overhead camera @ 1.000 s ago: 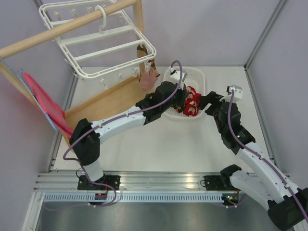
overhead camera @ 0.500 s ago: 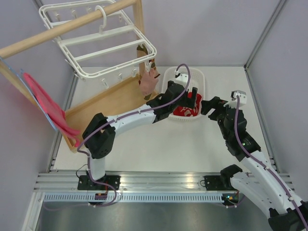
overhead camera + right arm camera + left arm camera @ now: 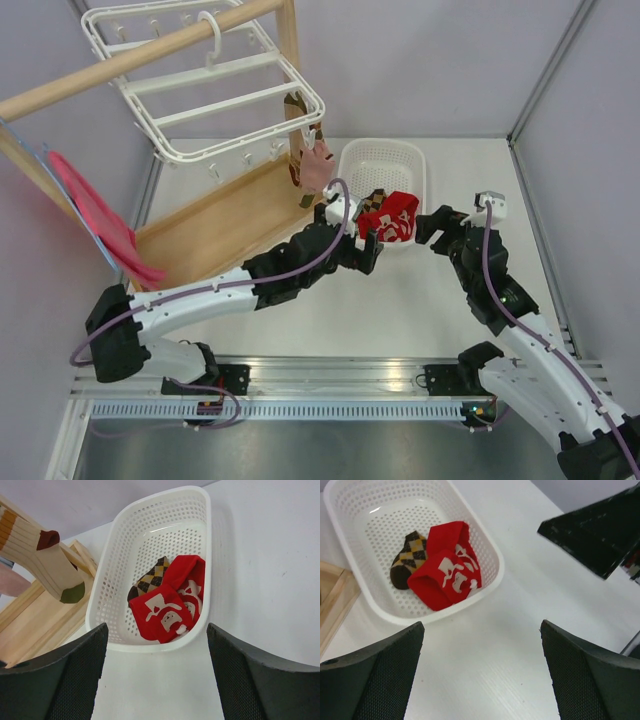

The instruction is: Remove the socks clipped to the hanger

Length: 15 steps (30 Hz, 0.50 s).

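Top external: the left gripper (image 3: 372,243), over the white basket (image 3: 385,150) half a second ago, has drawn back to its near rim, and the red socks (image 3: 390,222) lie inside; a pink sock (image 3: 313,168) hangs from the hanger (image 3: 220,90) yet. Left wrist: its fingers (image 3: 375,675) stand wide apart, empty, the checkered sock (image 3: 410,557) beside the red ones. Right wrist: the right gripper (image 3: 156,635) is spread, holding nothing; a cream striped sock (image 3: 40,555) dangles at left, so unclipping remains.
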Tool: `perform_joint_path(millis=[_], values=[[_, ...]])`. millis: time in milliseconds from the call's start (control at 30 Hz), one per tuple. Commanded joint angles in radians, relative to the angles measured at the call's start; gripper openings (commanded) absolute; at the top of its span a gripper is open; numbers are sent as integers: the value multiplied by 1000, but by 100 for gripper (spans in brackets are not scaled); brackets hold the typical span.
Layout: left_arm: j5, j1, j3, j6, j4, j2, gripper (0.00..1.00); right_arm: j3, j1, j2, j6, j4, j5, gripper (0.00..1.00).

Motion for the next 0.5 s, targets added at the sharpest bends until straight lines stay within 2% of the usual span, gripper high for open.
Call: perform_joint_path(millis=[0, 67, 200, 267, 467], values=[[-141, -4, -105, -7, 4, -109, 100, -10, -5, 5, 4, 30, -22, 84], [-249, -4, -154, -13, 4, -148, 100, -15, -5, 7, 10, 39, -34, 84], [-357, 24, -176, -8, 3, -180, 100, -21, -5, 16, 32, 72, -74, 84], [-365, 45, -172, -1, 10, -176, 100, -21, -5, 22, 39, 81, -88, 84], [-264, 171, -294, 166, 329, -168, 100, -24, -5, 51, 70, 121, -163, 83]])
